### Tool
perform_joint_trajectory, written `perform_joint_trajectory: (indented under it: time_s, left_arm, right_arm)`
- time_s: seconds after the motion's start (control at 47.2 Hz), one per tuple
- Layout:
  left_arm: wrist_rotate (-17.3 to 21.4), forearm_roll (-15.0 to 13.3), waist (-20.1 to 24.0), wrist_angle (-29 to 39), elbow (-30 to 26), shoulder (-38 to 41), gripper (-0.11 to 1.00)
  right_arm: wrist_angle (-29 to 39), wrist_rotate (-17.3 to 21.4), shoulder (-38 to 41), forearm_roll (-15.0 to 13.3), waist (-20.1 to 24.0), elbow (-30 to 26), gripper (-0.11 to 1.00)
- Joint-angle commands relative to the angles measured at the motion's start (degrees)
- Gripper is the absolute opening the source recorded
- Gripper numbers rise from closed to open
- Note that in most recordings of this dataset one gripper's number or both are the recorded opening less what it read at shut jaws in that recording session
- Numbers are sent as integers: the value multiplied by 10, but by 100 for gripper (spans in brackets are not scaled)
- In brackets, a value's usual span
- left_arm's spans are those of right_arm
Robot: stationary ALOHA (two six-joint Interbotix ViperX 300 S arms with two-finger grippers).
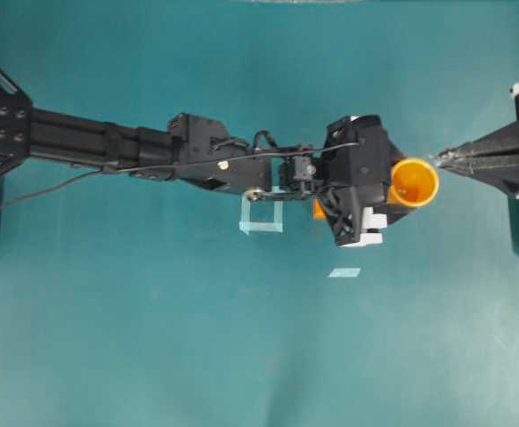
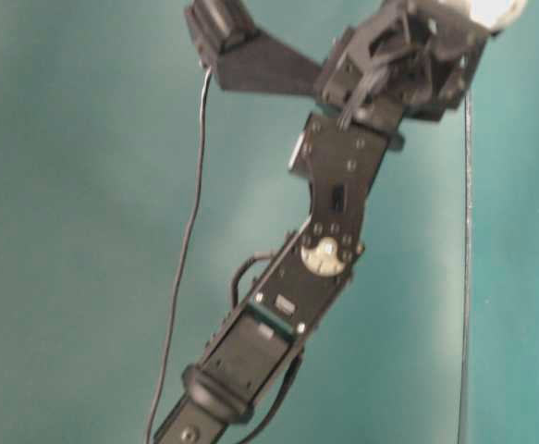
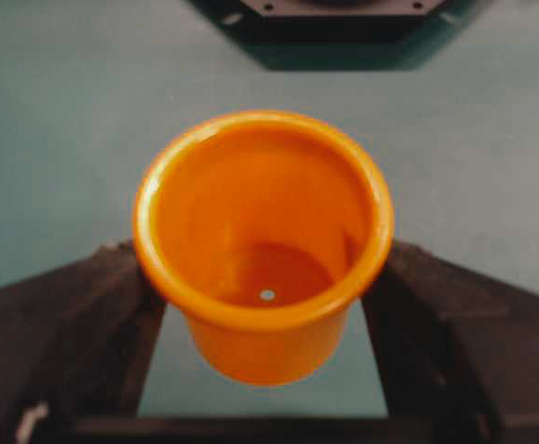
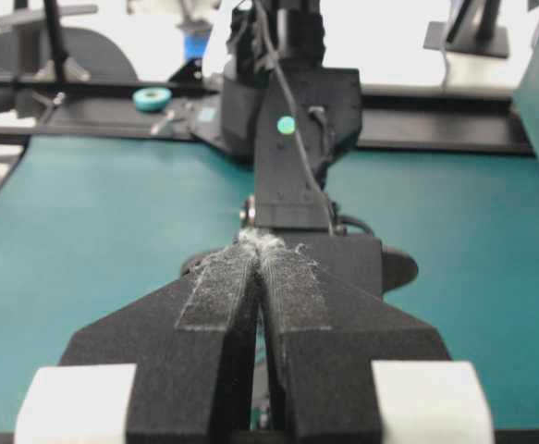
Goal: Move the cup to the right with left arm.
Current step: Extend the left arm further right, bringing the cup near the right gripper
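The orange cup (image 1: 415, 181) stands upright right of the table's middle, mouth up. My left gripper (image 1: 393, 189) reaches it from the left at the end of the long black left arm (image 1: 152, 147). In the left wrist view the cup (image 3: 264, 231) sits between the two black fingers (image 3: 93, 314), which press on its sides just under the rim: shut on the cup. My right gripper (image 1: 437, 158) is shut with nothing in it, its tips just right of the cup's rim. Its frayed pads (image 4: 292, 287) meet at the tips in the right wrist view.
A small orange cube (image 1: 318, 210) lies partly under the left gripper's body. A pale blue tape square (image 1: 261, 216) lies under the left forearm, and a small tape strip (image 1: 344, 272) sits nearer the front. The right arm's base (image 3: 334, 18) stands just beyond the cup.
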Motion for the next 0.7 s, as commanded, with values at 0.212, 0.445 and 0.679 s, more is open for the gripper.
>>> perform_joint_trajectory:
  time_s: [0.212,0.445,0.679]
  left_arm:
    - [-1,2,1,22,-79,19,63]
    - [0,2,1,39,-120,40,63]
    - [4,2,-8,64,-152,60,63]
  right_arm:
    - [-2,0,1,-1,0,-19,0]
    - [-1,0,0,-1,0,-20,0]
    - [-1,-1,0,-1,0,-19,0]
